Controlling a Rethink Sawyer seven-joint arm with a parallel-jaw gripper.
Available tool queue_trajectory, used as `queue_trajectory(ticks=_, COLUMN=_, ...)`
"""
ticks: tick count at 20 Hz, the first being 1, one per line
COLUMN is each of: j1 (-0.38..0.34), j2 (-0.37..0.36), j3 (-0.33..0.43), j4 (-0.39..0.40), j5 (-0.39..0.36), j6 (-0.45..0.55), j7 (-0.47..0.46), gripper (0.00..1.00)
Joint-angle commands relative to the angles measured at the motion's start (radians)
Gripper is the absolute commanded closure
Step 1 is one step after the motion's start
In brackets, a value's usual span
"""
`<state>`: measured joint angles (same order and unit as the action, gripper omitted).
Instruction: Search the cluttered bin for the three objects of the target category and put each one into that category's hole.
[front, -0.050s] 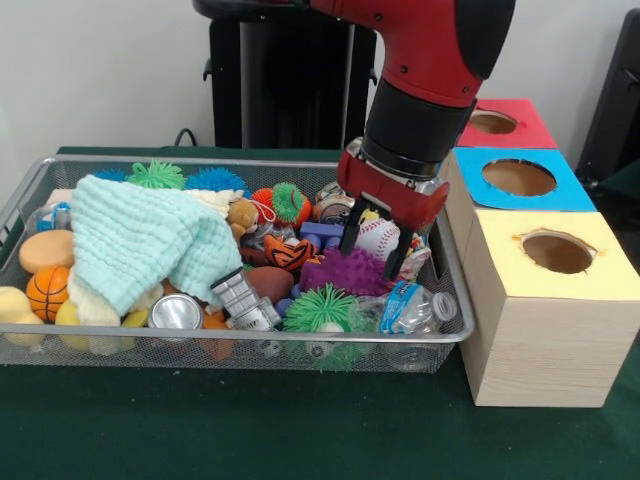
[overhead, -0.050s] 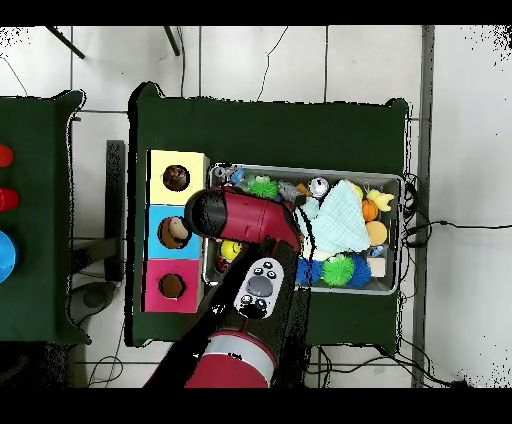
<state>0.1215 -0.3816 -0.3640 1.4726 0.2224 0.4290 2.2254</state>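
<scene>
So there's one wire bin (front, -0.050s: 455, 330) on the green table (front, -0.050s: 300, 430), stuffed with junk, and three wooden boxes beside it, each with one round hole: yellow box (front, -0.050s: 545, 300) nearest the front camera, blue box (front, -0.050s: 520, 180) in the middle, red box (front, -0.050s: 500, 122) at the back.

Counting what I can make out in the bin: one pale green cloth (front, -0.050s: 140, 240) draped over the left half, one mini basketball (front, -0.050s: 47, 292), one silver can (front, -0.050s: 176, 312), one crushed water bottle (front, -0.050s: 410, 308) at the front right, one purple spiky ball (front, -0.050s: 347, 272), and at least three green fuzzy balls (front, -0.050s: 320, 310), the others being toward the back. Plenty more is buried, can't count it properly.

The gripper (front, -0.050s: 372, 245) is down in the right side of the bin, its two black fingers (front, -0.050s: 349, 232) spread apart on either side of a baseball (front, -0.050s: 378, 238). They look close against it, but I can't tell whether they're actually squeezing it.
</scene>
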Motion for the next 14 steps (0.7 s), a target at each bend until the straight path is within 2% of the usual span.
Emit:
queue_trajectory(ticks=1, j1=-0.007, j2=0.0, j3=0.103, j4=0.086, j5=-0.02, j6=-0.03, j7=0.101, gripper=0.0)
queue_trajectory(ticks=7, j1=-0.027, j2=0.01, j3=0.113, j4=0.075, j5=-0.037, j6=-0.026, j7=0.065, gripper=0.0)
queue_trajectory(ticks=14, j1=0.02, j2=0.013, j3=0.101, j4=0.117, j5=-0.034, j6=-0.06, j7=0.107, gripper=0.0)
